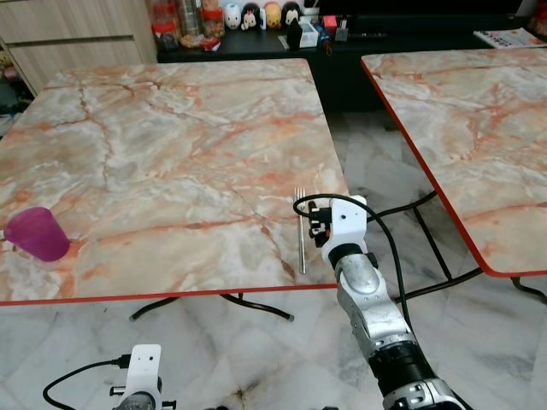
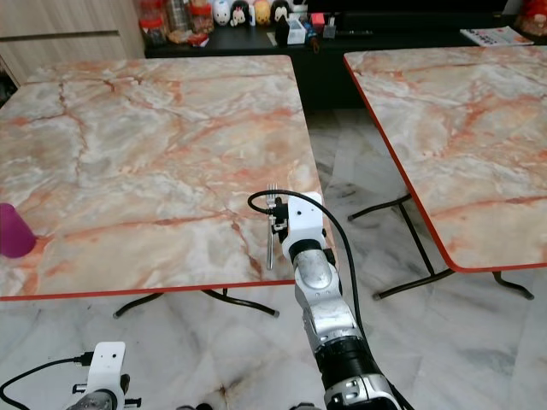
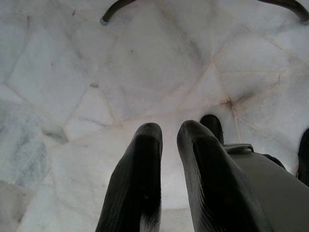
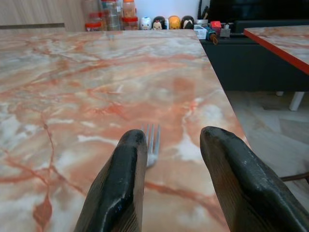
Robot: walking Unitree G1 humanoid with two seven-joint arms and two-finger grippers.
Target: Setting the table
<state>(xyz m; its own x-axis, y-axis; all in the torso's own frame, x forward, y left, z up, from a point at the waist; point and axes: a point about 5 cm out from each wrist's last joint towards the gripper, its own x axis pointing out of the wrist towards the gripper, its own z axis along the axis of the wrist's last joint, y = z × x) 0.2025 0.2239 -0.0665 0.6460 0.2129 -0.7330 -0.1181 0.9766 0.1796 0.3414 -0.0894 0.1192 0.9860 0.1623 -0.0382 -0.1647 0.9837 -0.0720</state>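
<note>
A silver fork [image 1: 301, 232] lies on the marble table [image 1: 171, 154] near its front right corner, tines pointing away from me. My right gripper [image 4: 174, 137] hovers low over the table edge just to the right of the fork, open. In the right wrist view the fork's tines [image 4: 152, 140] show beside the left finger, and nothing is held. A purple cup [image 1: 36, 233] stands at the table's front left. My left arm [image 1: 144, 367] hangs below the table edge, and its gripper [image 3: 170, 128] points at the floor, fingers close together and empty.
A second marble table [image 1: 461, 128] with a red rim stands to the right, across a gap of marble floor [image 1: 376, 171]. Curved black table legs [image 1: 256, 306] reach into that gap. A dark sideboard [image 1: 256, 43] with jars and figurines runs along the back.
</note>
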